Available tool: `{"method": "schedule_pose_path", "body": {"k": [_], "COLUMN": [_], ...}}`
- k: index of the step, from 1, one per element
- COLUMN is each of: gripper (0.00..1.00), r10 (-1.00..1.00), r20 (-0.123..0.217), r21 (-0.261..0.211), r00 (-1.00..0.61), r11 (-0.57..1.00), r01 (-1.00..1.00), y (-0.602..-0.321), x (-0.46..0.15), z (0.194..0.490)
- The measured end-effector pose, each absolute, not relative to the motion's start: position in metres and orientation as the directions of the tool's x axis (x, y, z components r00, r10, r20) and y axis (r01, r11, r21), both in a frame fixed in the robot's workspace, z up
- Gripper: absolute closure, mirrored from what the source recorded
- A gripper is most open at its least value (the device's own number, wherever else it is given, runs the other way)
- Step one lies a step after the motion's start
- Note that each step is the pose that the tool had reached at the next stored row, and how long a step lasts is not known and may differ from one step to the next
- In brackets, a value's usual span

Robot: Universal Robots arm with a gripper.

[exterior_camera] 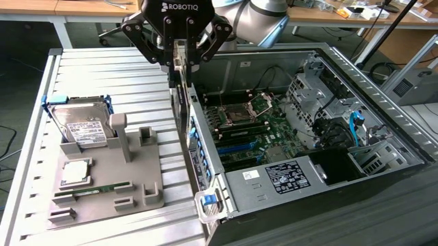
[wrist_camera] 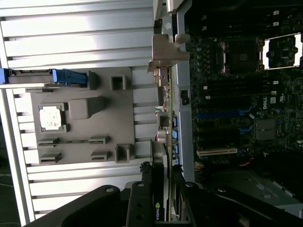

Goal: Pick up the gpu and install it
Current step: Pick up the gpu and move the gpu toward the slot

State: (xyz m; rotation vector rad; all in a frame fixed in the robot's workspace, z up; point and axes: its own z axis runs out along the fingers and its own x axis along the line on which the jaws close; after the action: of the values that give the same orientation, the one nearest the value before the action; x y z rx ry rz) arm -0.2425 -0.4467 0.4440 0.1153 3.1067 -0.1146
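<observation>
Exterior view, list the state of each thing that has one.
computer case: side open.
hand: shut on the gpu.
gpu: held on edge at the computer case's wall, not installed.
CPU socket: cover raised.
hard drive: standing in the grey holder.
memory stick: standing on its long edge in the holder.

Hard drive (exterior_camera: 81, 125), processor (exterior_camera: 75, 173), grey fixture (exterior_camera: 145, 177).

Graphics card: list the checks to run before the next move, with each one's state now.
1. Tool shut on graphics card: ok.
2. Card hanging upright: ok.
3. Card above the expansion slots: not ok; it lines up with the case wall.
4. Expansion slots empty: ok.
5. Bracket matched to its place in the wall: cannot tell.
</observation>
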Motion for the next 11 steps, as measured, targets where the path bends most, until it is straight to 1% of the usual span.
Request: {"method": "schedule_pose_path", "body": {"k": [11], "gripper": [0.73], "r10": [0.073], "r20": [-0.033], "r21": [-0.072], "r00": [-0.997], "r11": [0.995], "r01": [0.075], "y": [-0.4467], "x": [-0.2365], "z": [0.444]}}
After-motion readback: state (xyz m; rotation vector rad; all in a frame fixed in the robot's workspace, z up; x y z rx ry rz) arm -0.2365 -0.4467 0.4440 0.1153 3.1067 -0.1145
